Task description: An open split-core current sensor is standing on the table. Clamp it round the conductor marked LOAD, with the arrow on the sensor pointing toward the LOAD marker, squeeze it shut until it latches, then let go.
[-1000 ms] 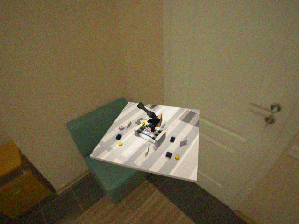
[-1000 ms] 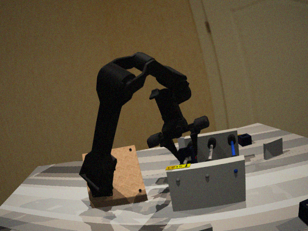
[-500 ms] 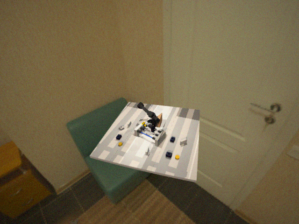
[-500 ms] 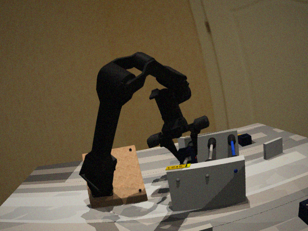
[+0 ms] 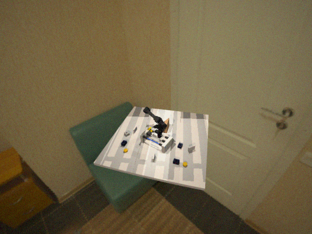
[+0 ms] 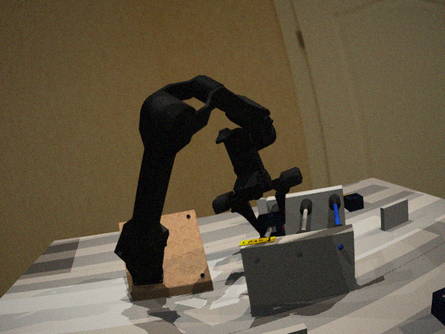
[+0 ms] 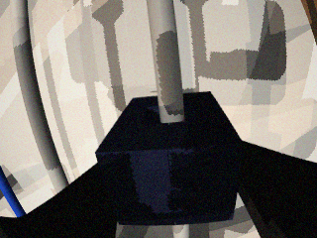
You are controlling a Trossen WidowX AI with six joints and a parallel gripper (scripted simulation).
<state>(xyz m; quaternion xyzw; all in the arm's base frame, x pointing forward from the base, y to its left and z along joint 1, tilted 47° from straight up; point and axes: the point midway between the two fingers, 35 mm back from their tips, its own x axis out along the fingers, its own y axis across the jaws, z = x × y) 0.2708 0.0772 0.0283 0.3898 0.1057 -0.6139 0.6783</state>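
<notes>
The dark blue current sensor (image 6: 269, 219) (image 7: 178, 183) sits round the grey LOAD conductor (image 7: 169, 64), which enters its upper face and comes out below it in the wrist view. Its body looks closed, with no gap visible; the latch cannot be made out. My gripper (image 6: 272, 229) (image 7: 170, 154) (image 5: 159, 135) is shut on the sensor, one finger against each side. The yellow LOAD marker (image 6: 256, 241) (image 5: 150, 129) lies on the top edge of the near wall, close to the sensor. The sensor's own arrow is not visible.
The holder's grey wall (image 6: 298, 276) stands in front of the fingers. A second grey conductor (image 6: 304, 219) (image 7: 37, 109) and a blue conductor (image 6: 336, 213) (image 7: 10, 190) run alongside. Dark blocks (image 5: 180, 145) (image 5: 176, 161), yellow discs (image 5: 125, 150) (image 5: 185, 164) and an upright grey plate (image 5: 191, 147) stand around the holder.
</notes>
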